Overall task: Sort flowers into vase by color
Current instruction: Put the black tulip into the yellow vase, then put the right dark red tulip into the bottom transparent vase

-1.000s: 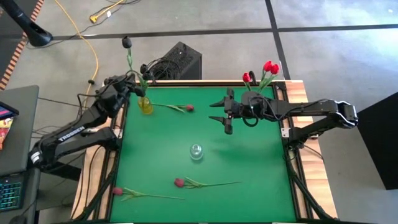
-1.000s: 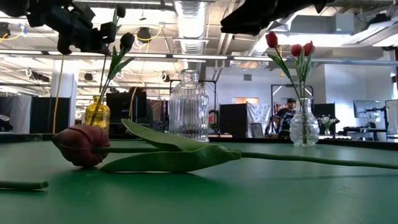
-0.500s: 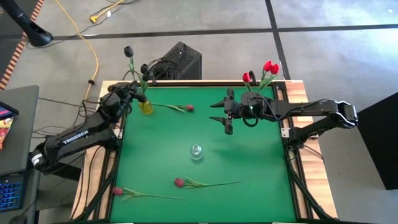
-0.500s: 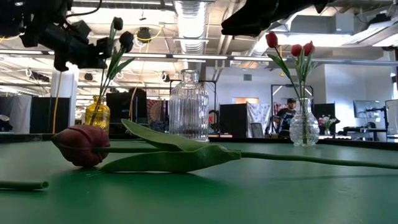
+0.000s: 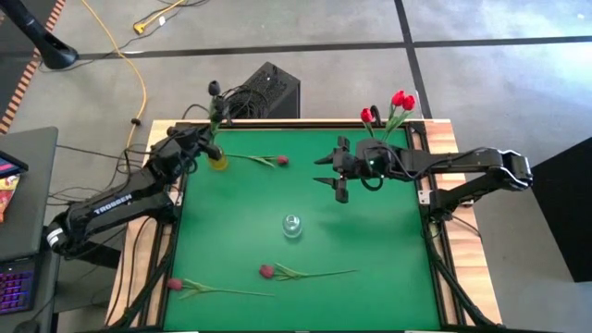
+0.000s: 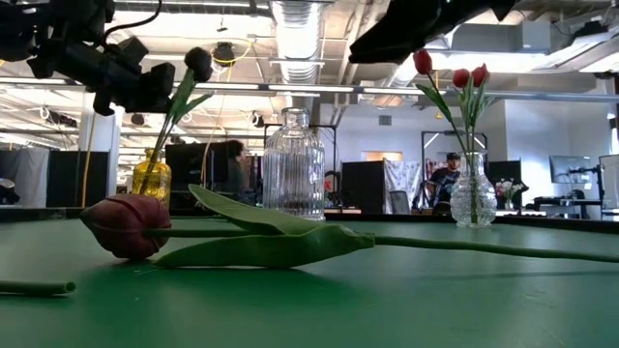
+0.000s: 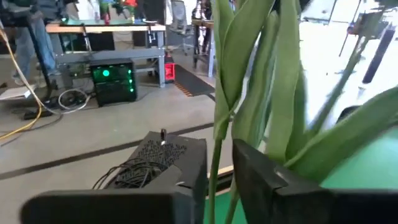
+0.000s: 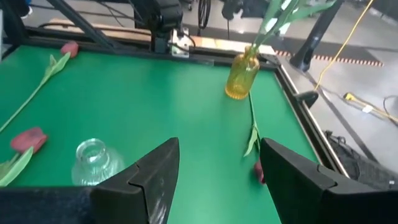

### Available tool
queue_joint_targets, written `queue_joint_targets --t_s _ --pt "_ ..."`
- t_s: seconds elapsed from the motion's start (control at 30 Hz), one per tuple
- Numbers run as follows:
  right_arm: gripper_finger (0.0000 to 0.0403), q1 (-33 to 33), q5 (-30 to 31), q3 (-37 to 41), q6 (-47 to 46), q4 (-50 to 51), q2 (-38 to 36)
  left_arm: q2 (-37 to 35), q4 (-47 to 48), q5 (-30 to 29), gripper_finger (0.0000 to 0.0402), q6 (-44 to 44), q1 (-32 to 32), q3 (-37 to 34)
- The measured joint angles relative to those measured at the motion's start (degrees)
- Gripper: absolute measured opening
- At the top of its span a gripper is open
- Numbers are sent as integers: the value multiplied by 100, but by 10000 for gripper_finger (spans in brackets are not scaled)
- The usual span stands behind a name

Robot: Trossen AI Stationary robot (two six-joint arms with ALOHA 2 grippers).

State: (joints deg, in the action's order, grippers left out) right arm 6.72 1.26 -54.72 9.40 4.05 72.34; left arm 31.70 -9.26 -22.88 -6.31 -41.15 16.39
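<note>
table (image 5: 370,250): green, centre frame
left gripper (image 5: 205,139): upper left, beside yellow vase (image 5: 217,159), jaws unclear
right gripper (image 5: 328,170): upper centre, jaws apart, empty
dark tulip (image 5: 214,90): in yellow vase

open green mat (image 5: 370,231) surrounds the lone clear vase (image 5: 292,225) (mid-table); stems (image 5: 305,273) clutter the near edge.

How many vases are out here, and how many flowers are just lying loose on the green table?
Vases: 3 (yellow, clear ribbed, clear one holding red tulips)
Loose tulips on the table: 3 ()
Total: 6
</note>
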Motion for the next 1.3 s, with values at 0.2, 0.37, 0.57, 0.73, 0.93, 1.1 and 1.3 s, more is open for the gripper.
queue_joint_targets --t_s 0.2,0.37,0.57,0.73,0.93,1.1,1.3 --pt "249 -5 0 0 -149 342 0 -130 1179 16 118 198 0 382" --pt "249 -127 0 0 -147 704 0 -286 2276 131 142 219 0 868" --pt "249 -462 1 0 -271 1017 0 -367 3262 643 147 -180 0 1487" --pt "249 -934 0 0 -403 1269 0 -357 3897 1318 148 -770 0 1867" --pt "249 -1686 1 0 -401 1515 4 -153 4796 2829 148 -1226 1 2314" --pt "249 -2371 6 122 -403 1546 7 19 5215 3920 148 -1300 138 2414" --pt "249 -3023 265 443 -1098 1461 207 101 6019 4140 147 -1288 706 2416"
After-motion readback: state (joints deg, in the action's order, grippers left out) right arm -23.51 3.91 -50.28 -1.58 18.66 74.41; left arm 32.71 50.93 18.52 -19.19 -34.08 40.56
